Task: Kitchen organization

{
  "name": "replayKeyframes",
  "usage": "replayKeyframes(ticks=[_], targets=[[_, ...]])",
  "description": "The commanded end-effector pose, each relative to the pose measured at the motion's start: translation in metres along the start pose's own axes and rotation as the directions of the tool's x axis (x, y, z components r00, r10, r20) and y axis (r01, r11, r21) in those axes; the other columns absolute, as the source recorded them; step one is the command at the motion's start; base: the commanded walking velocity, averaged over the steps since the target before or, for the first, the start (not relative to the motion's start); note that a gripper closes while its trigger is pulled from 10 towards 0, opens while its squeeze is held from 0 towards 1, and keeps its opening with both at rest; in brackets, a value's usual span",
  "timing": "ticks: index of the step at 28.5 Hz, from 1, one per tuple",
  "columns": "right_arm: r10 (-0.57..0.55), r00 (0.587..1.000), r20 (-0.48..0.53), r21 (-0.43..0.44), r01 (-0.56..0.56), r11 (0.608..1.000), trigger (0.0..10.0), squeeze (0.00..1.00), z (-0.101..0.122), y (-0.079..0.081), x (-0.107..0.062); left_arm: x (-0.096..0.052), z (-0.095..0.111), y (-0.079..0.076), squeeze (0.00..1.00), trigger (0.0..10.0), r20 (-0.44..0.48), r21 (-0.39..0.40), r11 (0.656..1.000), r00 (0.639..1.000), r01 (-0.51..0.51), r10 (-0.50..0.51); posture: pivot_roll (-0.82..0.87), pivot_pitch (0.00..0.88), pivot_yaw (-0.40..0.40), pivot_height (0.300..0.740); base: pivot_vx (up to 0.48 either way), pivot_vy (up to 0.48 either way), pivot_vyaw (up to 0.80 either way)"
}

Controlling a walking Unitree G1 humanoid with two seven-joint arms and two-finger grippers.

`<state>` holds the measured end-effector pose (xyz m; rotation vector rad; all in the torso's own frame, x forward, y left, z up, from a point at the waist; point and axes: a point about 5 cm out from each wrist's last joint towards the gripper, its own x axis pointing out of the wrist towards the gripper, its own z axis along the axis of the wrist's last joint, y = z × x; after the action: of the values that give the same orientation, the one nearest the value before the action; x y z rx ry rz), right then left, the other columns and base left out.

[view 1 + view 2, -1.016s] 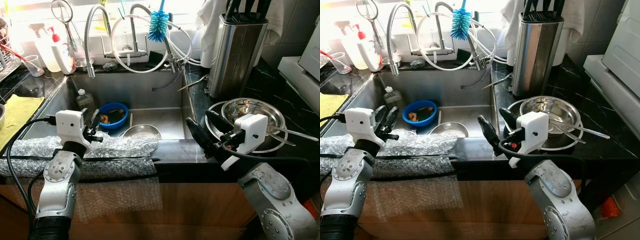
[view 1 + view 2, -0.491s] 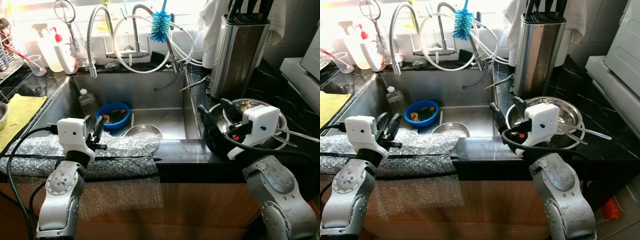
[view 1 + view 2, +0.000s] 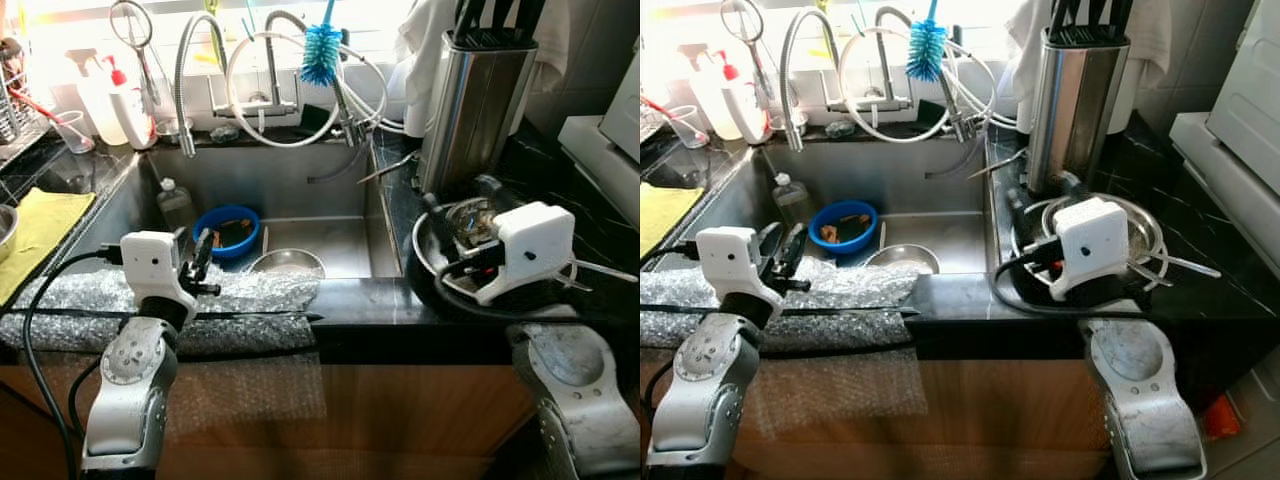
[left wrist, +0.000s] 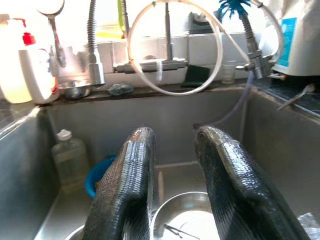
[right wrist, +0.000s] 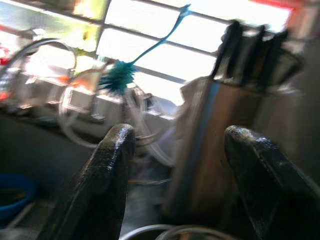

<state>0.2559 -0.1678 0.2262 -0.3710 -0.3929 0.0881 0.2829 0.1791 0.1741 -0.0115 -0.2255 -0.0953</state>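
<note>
My right gripper (image 3: 458, 205) is open and hovers over the stacked steel bowls (image 3: 1143, 228) on the black counter right of the sink. A long metal utensil (image 3: 1190, 265) lies across those bowls. In the right wrist view its fingers (image 5: 107, 165) are spread wide and point at the steel knife block (image 5: 220, 130). My left gripper (image 3: 198, 258) is open with a narrow gap, above the bubble wrap (image 3: 250, 295) on the sink's front edge. It faces into the sink (image 4: 60, 125). Down there sit a blue bowl (image 3: 226, 228) and a steel bowl (image 3: 285, 263).
The knife block (image 3: 475, 100) stands behind the bowls. A blue bottle brush (image 3: 320, 52) hangs among the tap hoses. A soap bottle (image 3: 118, 95) and cup stand at the back left, a yellow cloth (image 3: 30, 220) lies left, and a small bottle (image 3: 172, 203) stands in the sink.
My right gripper has risen a little, shifted slightly and turned, still over the steel bowls on the counter. The left gripper has barely moved.
</note>
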Motion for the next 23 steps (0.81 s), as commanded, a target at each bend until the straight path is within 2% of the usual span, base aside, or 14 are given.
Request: replayKeyframes(ticks=[1, 6, 8, 11, 12, 13, 15, 19, 23], targets=[[-0.065, 0.998, 0.026, -0.033, 0.066, 0.997, 10.0, 0.0, 0.005, -0.009, -0.003, 0.004, 0.001, -0.002, 0.0, 10.0, -0.006, -0.006, 1.0, 1.0, 0.008, -0.008, -0.15, 0.0, 0.106, 0.74, 0.0, 0.0, 0.0], [-0.165, 0.986, 0.018, -0.054, 0.166, 0.985, 10.0, 0.0, 0.004, -0.02, -0.01, 0.003, -0.002, -0.004, 0.0, 10.0, -0.024, -0.008, 1.0, 0.999, 0.023, -0.024, -0.16, 0.0, 0.115, 0.74, 0.0, 0.0, 0.0], [-0.22, 0.975, 0.008, -0.026, 0.22, 0.975, 10.0, 0.0, 0.002, -0.023, -0.012, 0.003, -0.003, -0.005, 0.0, 10.0, -0.025, -0.008, 1.0, 0.999, 0.026, -0.026, -0.16, 0.0, 0.116, 0.74, 0.0, 0.0, 0.0], [-0.304, 0.952, -0.027, 0.087, 0.306, 0.948, 10.0, 0.0, -0.001, -0.025, -0.016, 0.003, -0.004, -0.005, 0.0, 10.0, -0.028, -0.008, 0.999, 0.999, 0.035, -0.035, -0.17, 0.0, 0.117, 0.74, 0.0, 0.0, 0.0], [-0.304, 0.952, -0.027, 0.087, 0.306, 0.948, 10.0, 0.0, -0.001, -0.025, -0.016, 0.003, -0.004, -0.005, 0.0, 10.0, -0.028, -0.008, 0.999, 0.999, 0.035, -0.035, -0.17, 0.0, 0.117, 0.74, 0.0, 0.0, 0.0], [-0.346, 0.936, -0.056, 0.15, 0.351, 0.924, 10.0, 0.0, -0.003, -0.026, -0.019, 0.003, -0.005, -0.006, 0.0, 10.0, -0.03, -0.005, 0.999, 0.999, 0.044, -0.044, -0.17, 0.0, 0.117, 0.74, 0.0, 0.0, 0.0], [-0.39, 0.917, -0.085, 0.208, 0.399, 0.893, 10.0, 0.0, -0.004, -0.027, -0.024, 0.003, -0.005, -0.006, 0.0, 10.0, -0.03, -0.003, 0.999, 0.998, 0.049, -0.049, -0.17, 0.0, 0.115, 0.74, 0.0, 0.0, 0.0], [-0.379, 0.917, -0.124, 0.246, 0.399, 0.883, 10.0, 0.0, -0.007, -0.025, -0.031, 0.004, -0.005, -0.006, 0.0, 10.0, -0.029, -0.002, 0.999, 0.998, 0.054, -0.054, -0.17, 0.0, 0.114, 0.74, 0.0, 0.0, 0.0], [-0.383, 0.911, -0.154, 0.264, 0.411, 0.872, 10.0, 0.0, -0.011, -0.031, -0.039, 0.004, -0.006, -0.005, 0.0, 10.0, -0.028, -0.002, 0.999, 0.998, 0.052, -0.052, -0.17, 0.0, 0.11, 0.74, 0.0, 0.0, 0.0]])
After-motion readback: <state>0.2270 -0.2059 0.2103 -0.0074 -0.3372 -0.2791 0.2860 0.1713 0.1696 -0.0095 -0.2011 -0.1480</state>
